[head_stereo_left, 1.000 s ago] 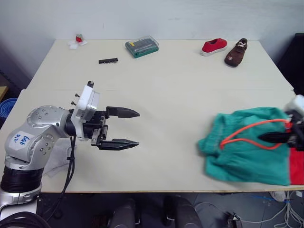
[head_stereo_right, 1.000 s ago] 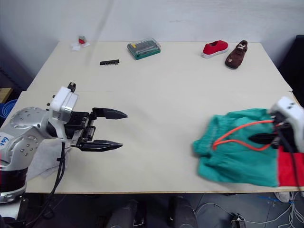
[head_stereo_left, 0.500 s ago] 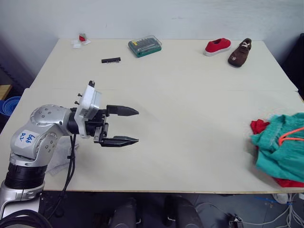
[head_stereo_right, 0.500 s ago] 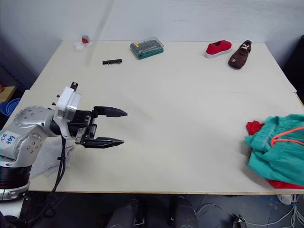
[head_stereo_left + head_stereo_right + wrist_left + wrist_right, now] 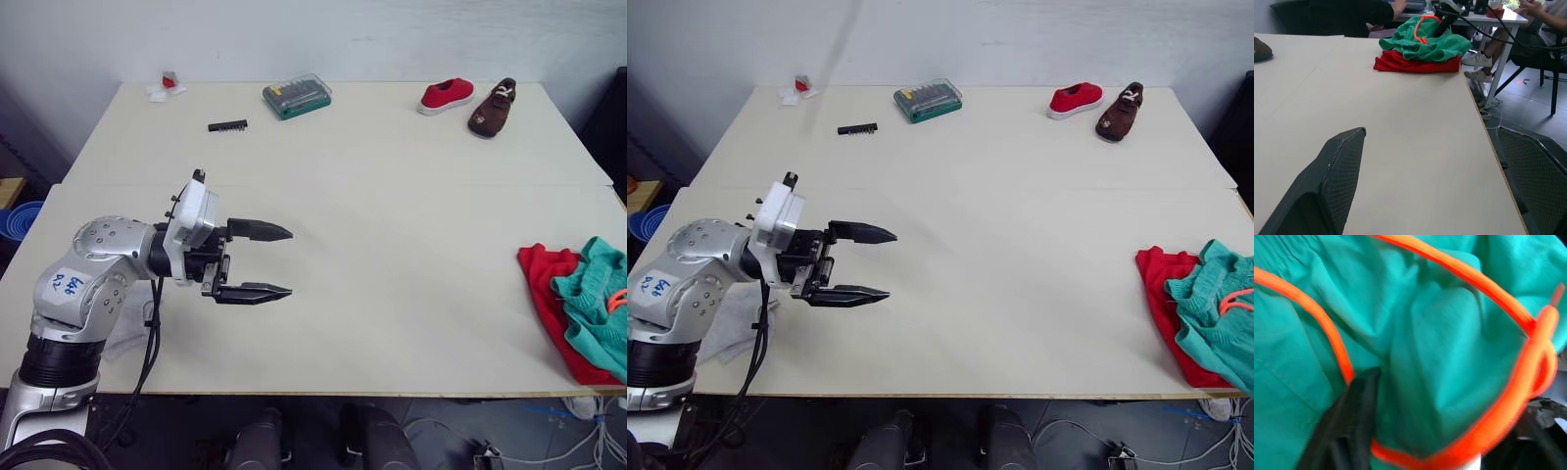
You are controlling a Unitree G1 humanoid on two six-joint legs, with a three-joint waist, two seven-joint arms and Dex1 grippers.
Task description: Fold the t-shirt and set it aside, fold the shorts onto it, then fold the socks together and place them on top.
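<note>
Shorts point(image 5: 600, 308) lie bunched on the t-shirt point(image 5: 551, 294) at the tabletop's point(image 5: 392, 225) 3 o'clock edge in the eye views, well apart from the empty, spread-fingered left hand point(image 5: 272, 260) at 9 o'clock, which points at them; the right arm is likely much nearer. From the left wrist the pile sits far ahead, about 12 o'clock, beyond bare tabletop. From the right wrist, teal fabric and the orange drawstring point(image 5: 1518, 396) press against a finger point(image 5: 1354, 426); that hand is at least partly open, but I cannot tell whether its fingers are moving.

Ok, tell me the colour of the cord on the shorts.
Bright orange cord; right wrist view shows it best.
</note>
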